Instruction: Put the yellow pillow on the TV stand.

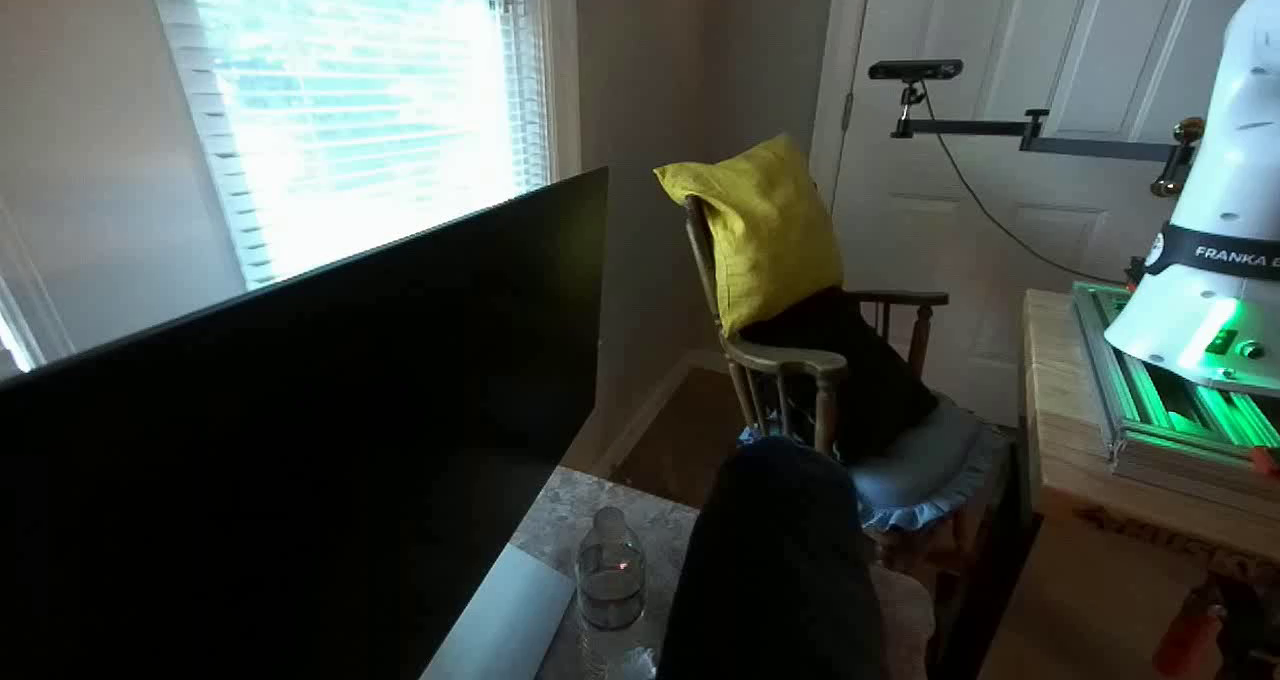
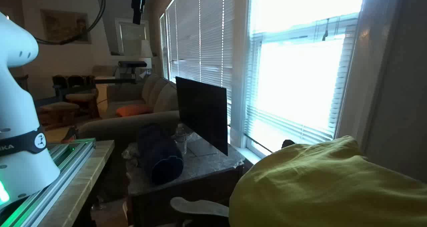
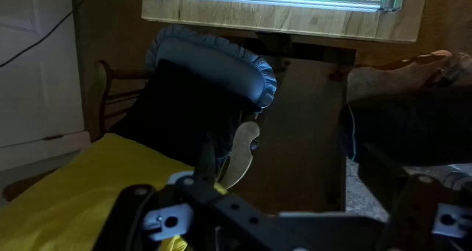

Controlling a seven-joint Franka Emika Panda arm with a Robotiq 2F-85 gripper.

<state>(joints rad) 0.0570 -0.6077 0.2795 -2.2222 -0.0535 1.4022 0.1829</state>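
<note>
The yellow pillow (image 1: 762, 235) leans on the back of the wooden chair (image 1: 790, 358), above a black cushion (image 1: 840, 370). It fills the lower right in an exterior view (image 2: 320, 190) and the lower left in the wrist view (image 3: 110, 184). The TV stand's pale grey speckled top (image 1: 565, 495) is partly covered; it also shows in an exterior view (image 2: 208, 167) and in the wrist view (image 3: 361, 192). My gripper (image 3: 285, 147) is open, with nothing between its fingers. Its left finger overlaps the chair and pillow in the picture; its right finger overlaps the stand.
A dark TV screen (image 2: 201, 111) stands on the stand. A dark blue roll (image 2: 160, 157) and a clear bottle (image 1: 612, 580) are also on it. The chair's armrest (image 3: 241, 151) lies between pillow and stand. The robot's wooden table (image 3: 276, 22) is opposite. A camera (image 1: 915, 70) juts out on a bar.
</note>
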